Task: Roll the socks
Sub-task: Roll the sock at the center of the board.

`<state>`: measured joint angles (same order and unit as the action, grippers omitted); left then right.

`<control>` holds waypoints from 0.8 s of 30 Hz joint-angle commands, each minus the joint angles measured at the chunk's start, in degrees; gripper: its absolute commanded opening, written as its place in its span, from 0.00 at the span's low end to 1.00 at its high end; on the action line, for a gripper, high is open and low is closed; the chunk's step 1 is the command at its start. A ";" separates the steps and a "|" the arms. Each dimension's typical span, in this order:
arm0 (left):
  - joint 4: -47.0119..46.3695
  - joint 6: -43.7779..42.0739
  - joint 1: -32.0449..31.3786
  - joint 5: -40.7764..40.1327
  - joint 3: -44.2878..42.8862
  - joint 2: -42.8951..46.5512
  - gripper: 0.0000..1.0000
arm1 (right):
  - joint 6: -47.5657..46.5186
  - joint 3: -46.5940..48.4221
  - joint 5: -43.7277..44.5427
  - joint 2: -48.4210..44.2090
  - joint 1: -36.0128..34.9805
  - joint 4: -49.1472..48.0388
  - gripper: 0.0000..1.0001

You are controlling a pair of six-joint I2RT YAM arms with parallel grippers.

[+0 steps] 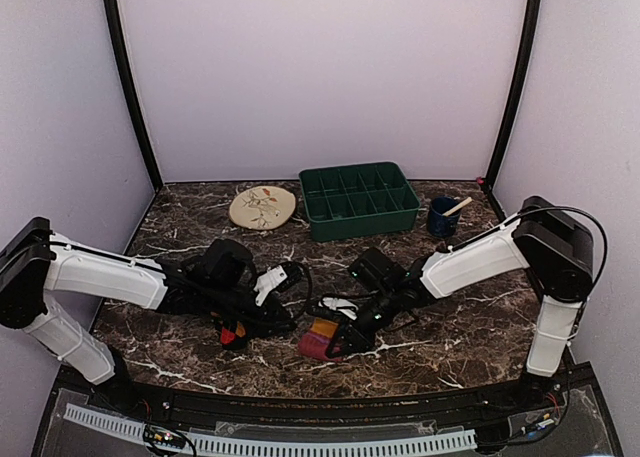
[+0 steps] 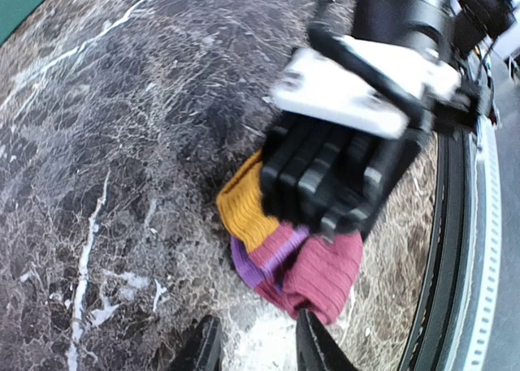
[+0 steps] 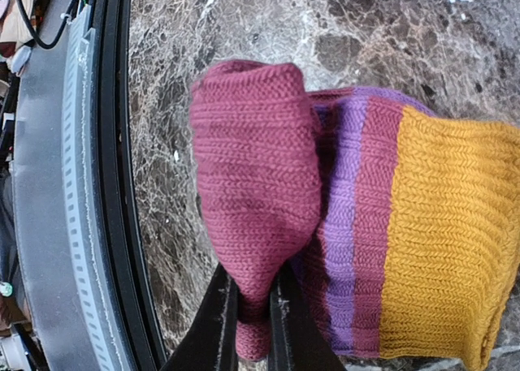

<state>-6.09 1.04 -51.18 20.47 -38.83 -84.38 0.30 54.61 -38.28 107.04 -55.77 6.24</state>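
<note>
The magenta sock, with a purple band and an orange-yellow cuff, lies bunched near the table's front edge. My right gripper is shut on a raised fold of its magenta part. My left gripper is open just left of the sock. Only marble lies between its fingers, and its right fingertip is close to the fabric. A bit of the black sock with red-orange patches shows under my left arm, which hides most of it.
A green compartment tray stands at the back centre. A beige floral plate lies to its left and a dark blue cup with a stick to its right. The black front rail runs close to the sock.
</note>
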 commanded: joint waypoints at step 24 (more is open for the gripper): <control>2.53 -24.70 -14.51 -13.47 -4.60 -4.47 0.36 | -0.71 0.45 -2.91 4.95 1.18 10.43 0.05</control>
<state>-4.32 -19.81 -65.08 9.78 -41.71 -87.96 0.25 56.10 -43.97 109.06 -54.63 9.47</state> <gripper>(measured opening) 0.363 0.082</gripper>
